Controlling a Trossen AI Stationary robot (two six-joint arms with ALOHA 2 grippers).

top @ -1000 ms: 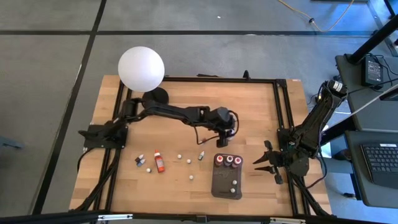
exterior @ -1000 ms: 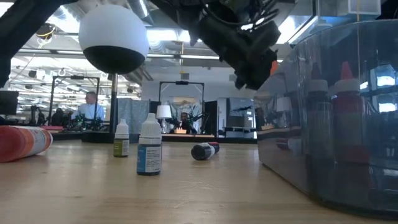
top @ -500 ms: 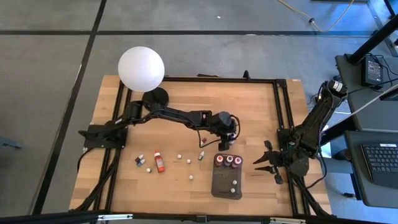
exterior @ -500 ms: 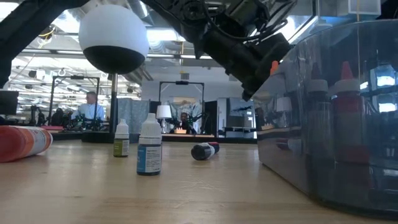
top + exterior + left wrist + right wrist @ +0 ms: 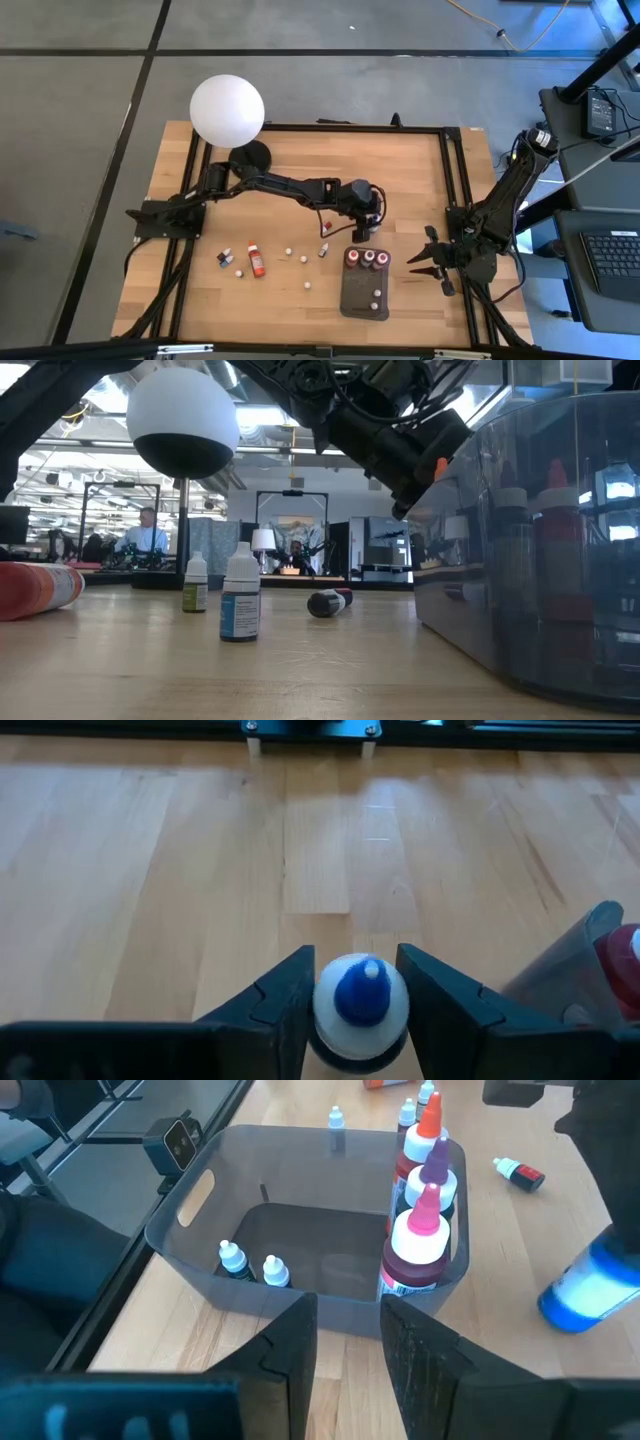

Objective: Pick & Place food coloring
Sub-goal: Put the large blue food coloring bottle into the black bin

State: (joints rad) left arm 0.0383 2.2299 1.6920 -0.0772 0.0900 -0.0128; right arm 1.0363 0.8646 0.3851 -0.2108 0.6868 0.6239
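From above, my left fingers (image 5: 360, 231) hang over the wooden counter (image 5: 410, 170) just beyond the dark grey rounded rectangular tray (image 5: 364, 296), which already holds three red-capped dropper bottles along its far wall and two tiny ones nearer. More small bottles lie scattered on the counter beside it, and a red-orange bottle (image 5: 255, 260) lies on its side. My right fingers (image 5: 424, 262) wait just off the tray's right edge.

At counter height, my left arm reaches down beside the tray's translucent wall (image 5: 520, 540).

Through my left wrist, my left fingers grip a blue bottle with a white shoulder and blue tip (image 5: 361, 1005), one pad on each side of its round body. I judge it light, stiff and slick, so the wide body is the place to hold.

Through my right wrist, my right fingers stand slightly apart, holding nothing.
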